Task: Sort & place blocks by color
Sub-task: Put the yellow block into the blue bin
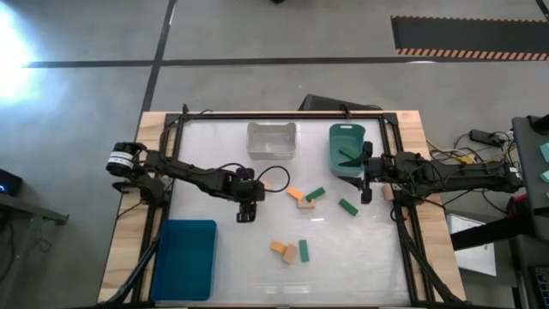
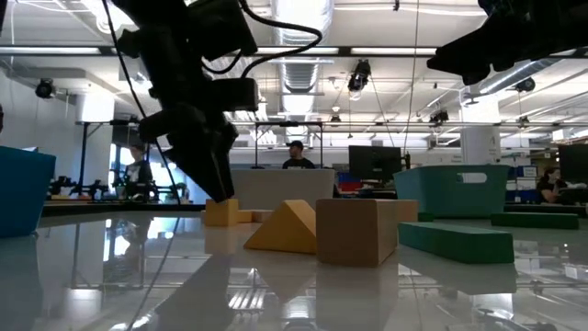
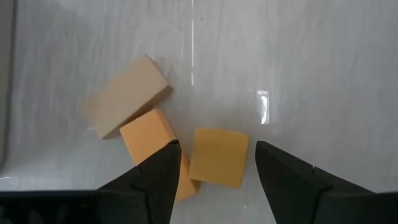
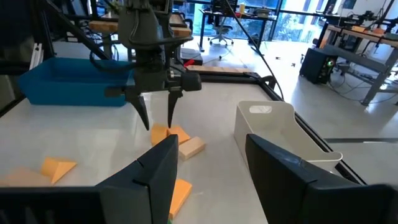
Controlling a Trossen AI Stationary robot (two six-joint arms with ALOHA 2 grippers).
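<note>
My left gripper (image 3: 216, 148) stands open, pointing steeply down just above a small cluster of blocks left of the table's middle (image 1: 245, 213). An orange block (image 3: 219, 163) lies flat on the table between its two fingers. A second orange block (image 3: 146, 135) and a tan block (image 3: 124, 94) lie beside one finger; I cannot tell whether that finger touches the orange one. The right wrist view shows the same gripper (image 4: 158, 119) over this cluster. My right gripper (image 4: 208, 167) waits open and level at the table's right side, beside the green bin (image 1: 336, 161).
Loose blocks lie mid-table: orange (image 1: 294, 193), tan (image 1: 304, 204), green bars (image 1: 315, 195) (image 1: 347, 206). Nearer the front edge lie orange (image 1: 278, 247), tan (image 1: 290, 254) and green (image 1: 303, 250). A clear bin (image 1: 272, 140) stands at the back, a blue bin (image 1: 184, 257) front left.
</note>
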